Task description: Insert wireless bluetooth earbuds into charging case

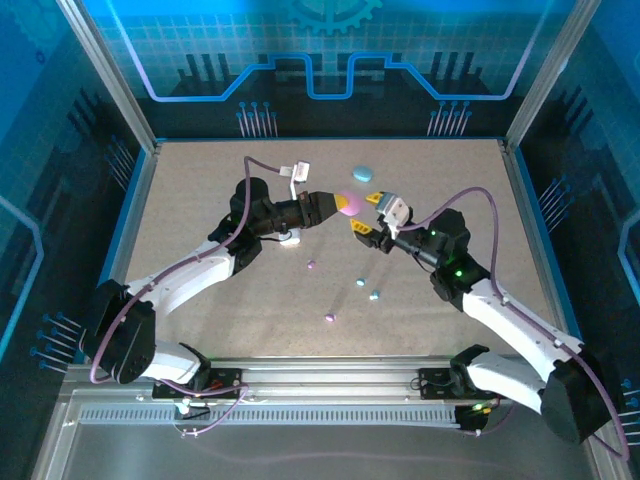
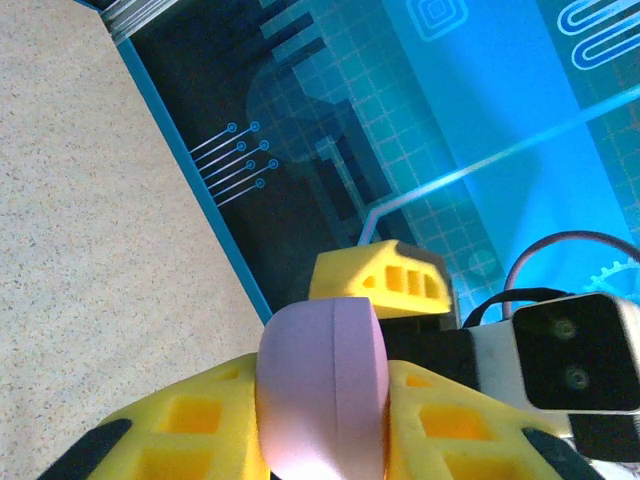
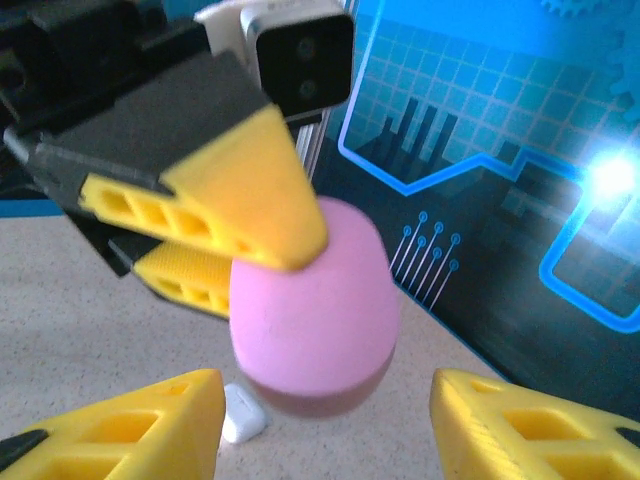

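One pink case (image 3: pixel 310 310) pinched in left tool (image 1: pixel 338 205), beside right tool (image 1: pixel 366 213).

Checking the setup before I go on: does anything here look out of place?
Four earbuds lie scattered loose on the table, two purple and two light blue. The pink case is up off the table, clamped in the left gripper and seemingly closed. The open right gripper hangs beside it.

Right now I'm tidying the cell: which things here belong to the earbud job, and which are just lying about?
In the job: pink rounded plastic charging case in the left gripper; two tiny purple earbuds.
Lying about, probably for later: light blue rounded case; two tiny light blue earbuds; white plastic case.
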### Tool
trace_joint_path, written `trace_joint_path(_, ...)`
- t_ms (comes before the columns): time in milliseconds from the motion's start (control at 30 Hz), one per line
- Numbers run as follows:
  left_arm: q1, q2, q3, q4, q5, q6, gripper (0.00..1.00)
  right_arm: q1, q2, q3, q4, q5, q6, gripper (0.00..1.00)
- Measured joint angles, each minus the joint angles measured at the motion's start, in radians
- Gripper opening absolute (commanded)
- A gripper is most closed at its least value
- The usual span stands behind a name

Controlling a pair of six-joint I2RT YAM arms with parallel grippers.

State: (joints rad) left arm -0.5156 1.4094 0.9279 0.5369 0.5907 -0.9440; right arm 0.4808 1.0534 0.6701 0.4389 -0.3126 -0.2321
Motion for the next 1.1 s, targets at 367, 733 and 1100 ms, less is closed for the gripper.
trace_joint_path(367,0.0,0.0,0.0,0.008,-0.003,0.0,0.18,0.0,0.047,0.052,-0.002,-0.044,-0.004,0.52)
trace_joint_path(733,0.0,0.0,0.0,0.008,0.001,0.001,0.18,0.0,0.057,0.07,-0.027,-0.063,-0.019,0.5)
trace_joint_path(1100,0.0,0.0,0.0,0.007,0.0,0.011,0.28,0.0,0.058,0.097,-0.082,-0.065,-0.033,0.41)
